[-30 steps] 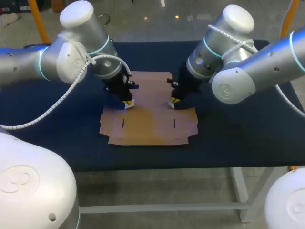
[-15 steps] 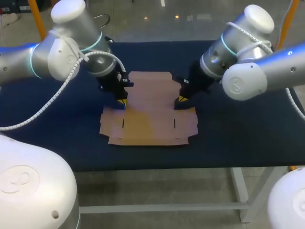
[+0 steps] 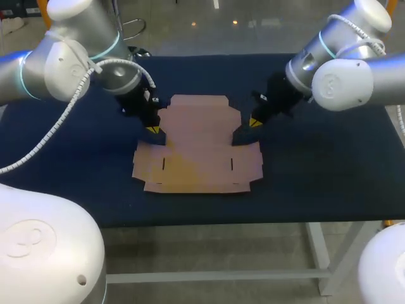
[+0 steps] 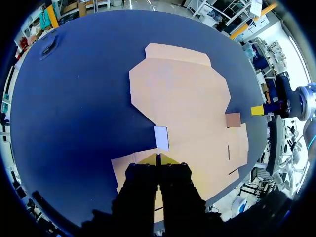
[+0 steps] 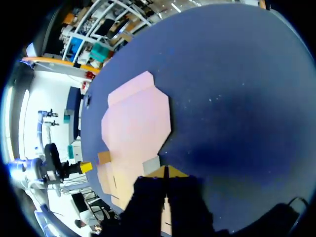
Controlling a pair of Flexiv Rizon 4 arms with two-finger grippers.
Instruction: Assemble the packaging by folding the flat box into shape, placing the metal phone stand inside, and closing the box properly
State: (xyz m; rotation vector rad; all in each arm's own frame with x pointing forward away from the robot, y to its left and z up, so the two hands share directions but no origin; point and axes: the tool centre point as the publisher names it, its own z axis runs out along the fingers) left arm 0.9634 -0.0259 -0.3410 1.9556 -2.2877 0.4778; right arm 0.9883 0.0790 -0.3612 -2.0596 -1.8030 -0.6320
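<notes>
One flat box (image 3: 196,142) lies between left tool (image 3: 154,129) and right tool (image 3: 253,121) — both pressed together, at its side notches.

Bright even overhead light; soft shadows.

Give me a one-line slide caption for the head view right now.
Left gripper and right gripper, both shut, flank the flat cardboard box lying unfolded on the dark blue table.
</notes>
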